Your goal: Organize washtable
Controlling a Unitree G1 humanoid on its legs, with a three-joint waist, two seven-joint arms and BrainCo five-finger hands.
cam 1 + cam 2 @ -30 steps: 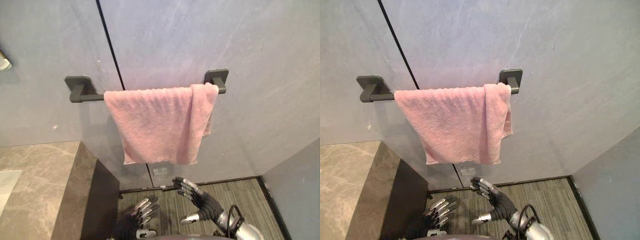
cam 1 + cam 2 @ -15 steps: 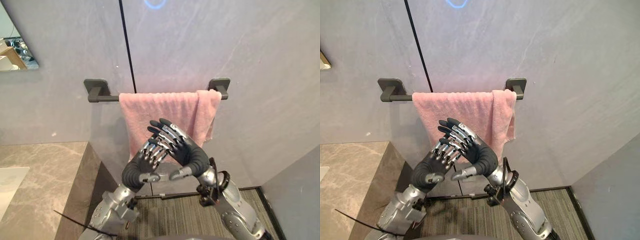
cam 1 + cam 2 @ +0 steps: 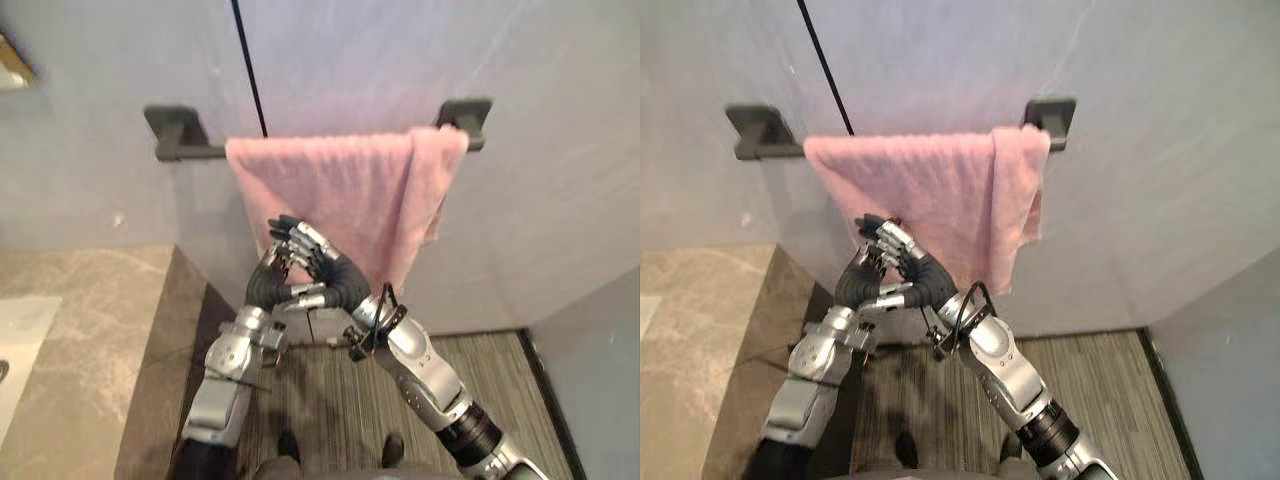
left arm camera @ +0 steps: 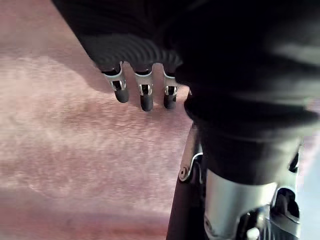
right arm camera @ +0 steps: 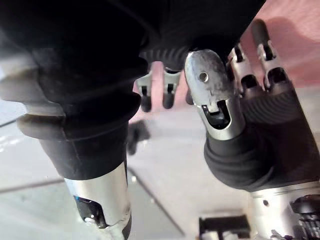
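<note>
before the pink towel (image 3: 345,190), left hand (image 3: 264,286) and right hand (image 3: 337,277) crossed, fingers straight, both empty

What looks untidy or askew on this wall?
The pink towel hangs unevenly on the dark bar: its right end is bunched and folded over itself beside the right bracket. Nothing else stands out.

No print seems legible on the pink towel (image 3: 330,190) or wall (image 3: 560,220).
</note>
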